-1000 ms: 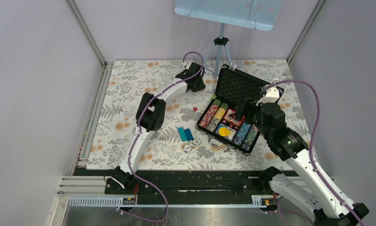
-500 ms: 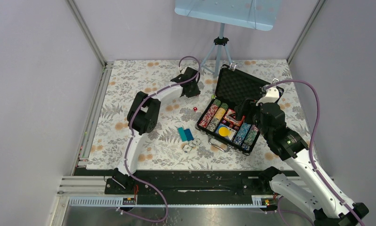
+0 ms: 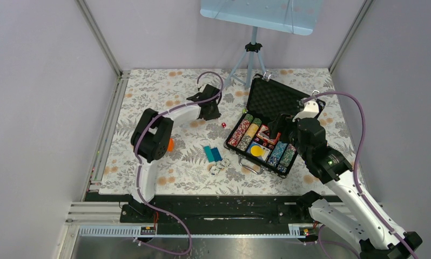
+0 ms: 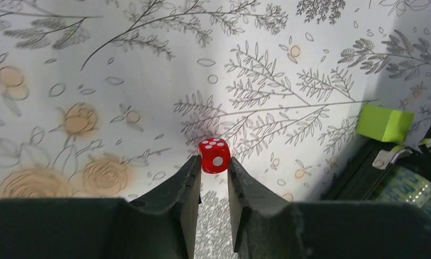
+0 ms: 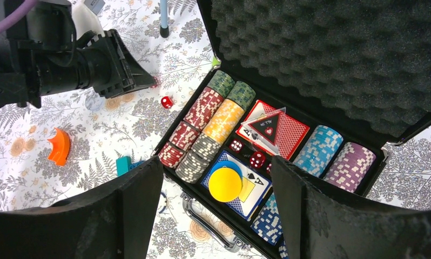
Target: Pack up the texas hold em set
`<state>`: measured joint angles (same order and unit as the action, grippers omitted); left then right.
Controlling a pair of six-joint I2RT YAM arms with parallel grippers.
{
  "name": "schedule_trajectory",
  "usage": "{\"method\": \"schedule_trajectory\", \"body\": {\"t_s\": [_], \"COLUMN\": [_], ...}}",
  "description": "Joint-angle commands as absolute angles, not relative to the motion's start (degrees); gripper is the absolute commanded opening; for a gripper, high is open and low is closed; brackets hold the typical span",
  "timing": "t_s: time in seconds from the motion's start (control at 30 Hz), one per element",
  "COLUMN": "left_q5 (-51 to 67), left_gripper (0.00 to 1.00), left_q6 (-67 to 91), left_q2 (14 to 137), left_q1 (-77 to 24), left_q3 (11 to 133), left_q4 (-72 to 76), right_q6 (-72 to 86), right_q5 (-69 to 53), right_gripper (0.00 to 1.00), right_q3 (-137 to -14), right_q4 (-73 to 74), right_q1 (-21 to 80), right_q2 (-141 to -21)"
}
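The black case of the texas hold em set lies open at the right, its foam lid up. Rows of chips, card decks, small red dice and a yellow disc fill its base. One red die lies on the cloth left of the case. My left gripper hovers just behind that die, its jaws a narrow gap apart and holding another red die. My right gripper hangs wide open over the back of the case's base, empty.
A green cube lies by the case's back left corner. Teal and blue bricks and small round pieces lie left of the handle. An orange curved piece sits by the left arm's elbow. A tripod stands at the back.
The left arm has swung left and drawn its gripper back toward the near left, uncovering the orange piece. The red die on the cloth and the right arm have stayed put.
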<state>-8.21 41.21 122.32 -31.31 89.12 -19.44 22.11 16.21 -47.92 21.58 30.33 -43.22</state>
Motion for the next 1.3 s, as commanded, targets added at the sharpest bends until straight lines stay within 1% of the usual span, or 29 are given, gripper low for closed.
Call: {"method": "schedule_trajectory", "body": {"t_s": [0.0, 0.27, 0.37, 0.47, 0.63, 0.77, 1.1, 1.27], "left_q5": [-10.7, -7.39, -4.68, -1.8, 3.45, 6.58, 10.03, 8.71], "left_gripper": [0.24, 0.24, 0.24, 0.24, 0.23, 0.22, 0.22, 0.22], "left_q6": [39.06, 37.5, 37.13, 37.26, 35.42, 32.73, 28.03, 24.14], "left_q2": [114.55, 105.56, 102.45, 101.57, 106.36, 112.24, 119.33, 123.2], "left_q1": [-31.54, -32.81, -35.34, -40.21, -51.06, -55.6, -57.22, -56.86], "left_q3": [86.13, 79.46, 78.17, 80.42, 87.79, 93.41, 99.65, 104.93], "left_q4": [-17.15, -17.16, -18.05, -19.05, -19.94, -19.81, -22.19, -26.12], "right_q6": [22.49, 21.6, 20.0, 18.89, 17.05, 17.22, 17.31, 17.31], "right_q5": [15.69, 17.05, 19.1, 25.13, 29.65, 29.69, 30.13, 29.48], "right_gripper": [0.79, 0.79, 0.79, 0.78, 0.78, 0.79, 0.8, 0.8], "right_q3": [-47.9, -48.45, -49.66, -51.32, -54.48, -54.26, -53.51, -53.59], "right_q4": [20.89, 22.4, 23.97, 26.69, 31.42, 32.77, 33.87, 33.32], "right_q1": [30.23, 30.24, 30.23, 30.16, 29.8, 29.71, 29.63, 29.62], "right_q2": [-42.4, -40.88, -40.33, -39.65, -38.5, -36.56, -35.7, -36.65]}}
